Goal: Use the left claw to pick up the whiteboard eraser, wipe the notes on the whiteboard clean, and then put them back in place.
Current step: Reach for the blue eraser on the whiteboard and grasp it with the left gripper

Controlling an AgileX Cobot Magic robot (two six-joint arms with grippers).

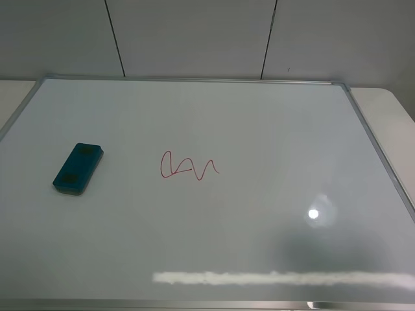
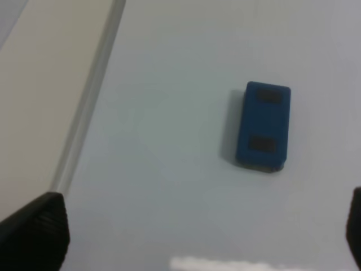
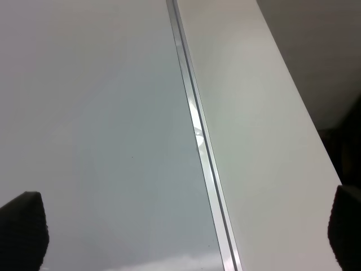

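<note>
The teal-blue whiteboard eraser (image 1: 78,168) lies flat on the left part of the whiteboard (image 1: 272,129). It also shows in the left wrist view (image 2: 263,126), some way ahead of the left gripper (image 2: 197,237), which is open and empty, its fingertips (image 2: 39,231) wide apart above the board. The red notes (image 1: 188,166) sit near the board's middle, right of the eraser. The right gripper (image 3: 180,231) is open and empty over the board's right frame (image 3: 197,135). Neither arm shows in the high view.
The whiteboard lies on a white table (image 1: 395,116) that shows beyond its silver frame on both sides. A grey panelled wall (image 1: 194,39) stands behind. Light glare (image 1: 314,214) reflects on the board's lower right.
</note>
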